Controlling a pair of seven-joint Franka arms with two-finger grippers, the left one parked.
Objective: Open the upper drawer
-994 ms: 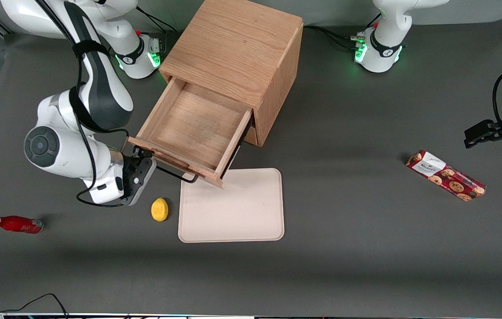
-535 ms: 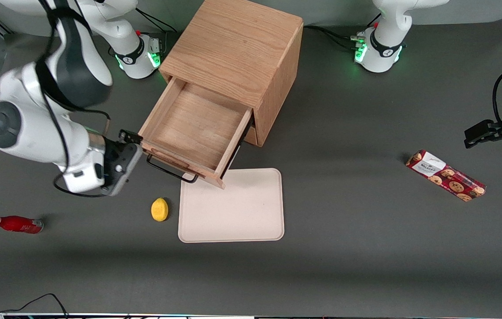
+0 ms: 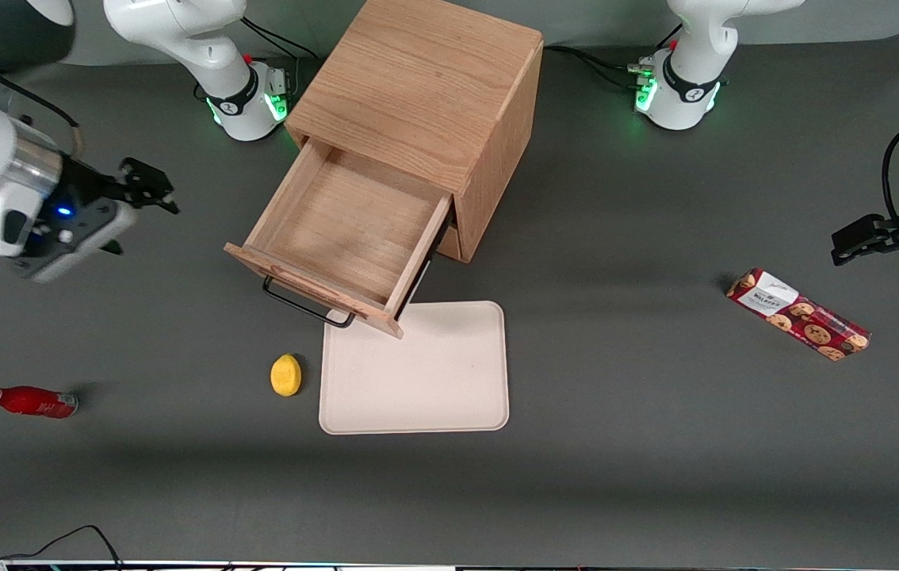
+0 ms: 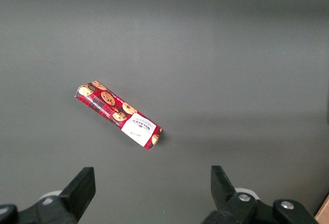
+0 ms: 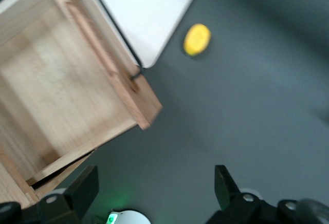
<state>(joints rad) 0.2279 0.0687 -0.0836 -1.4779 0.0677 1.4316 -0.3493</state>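
- Grey matte tabletop [image 3: 656, 476] fills my front view, evenly lit, w/ a black cable [image 3: 61, 539] curling in at the edge nearest the cam.
- Oak cabinet [image 3: 418, 79] sits mid-table, farther from the cam than the tray; upper drawer [image 3: 346, 230] is pulled well out, box body bare inside, black handle [image 3: 307, 305] on its front.
- Drawer's front corner overhangs the cream tray [image 3: 418, 373], which lies flat on the table, nearer the cam.
- Gripper [image 3: 150, 190] hangs above the table toward the working arm's end, well apart from the handle, fingers spread and holding nothing; wrist cam shows both fingers [image 5: 82, 188] w/ a wide gap.
- Yellow lemon [image 3: 285, 374] just beside the tray; red bottle [image 3: 28, 401] lies on its side toward the working arm's end.
- Cookie box [image 3: 798, 314] lies toward the parked arm's end.
- Two arm bases glow green [image 3: 279, 103] next to the cabinet.
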